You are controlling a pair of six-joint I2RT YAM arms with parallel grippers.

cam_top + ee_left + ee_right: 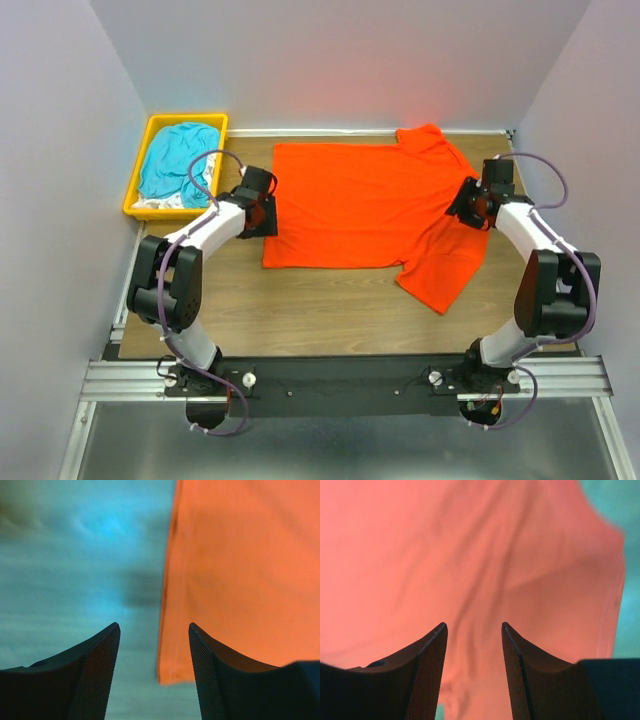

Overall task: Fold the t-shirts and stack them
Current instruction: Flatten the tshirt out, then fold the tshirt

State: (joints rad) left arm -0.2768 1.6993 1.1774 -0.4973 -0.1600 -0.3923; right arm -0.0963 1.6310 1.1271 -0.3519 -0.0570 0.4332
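Note:
A bright orange-red t-shirt (365,205) lies spread flat on the wooden table, collar end to the right, one sleeve at the far right and one reaching toward the near right. My left gripper (268,212) is open at the shirt's left hem; in the left wrist view the hem corner (175,672) lies between its fingers. My right gripper (466,205) is open over the shirt near the collar and sleeves; in the right wrist view wrinkled orange cloth (470,570) fills the frame. A teal-blue t-shirt (178,160) lies crumpled over some white fabric (160,203) in the bin.
A yellow plastic bin (215,124) stands at the far left corner of the table. Bare wood (300,310) lies between the shirt and the arm bases. Walls close in on the left, back and right.

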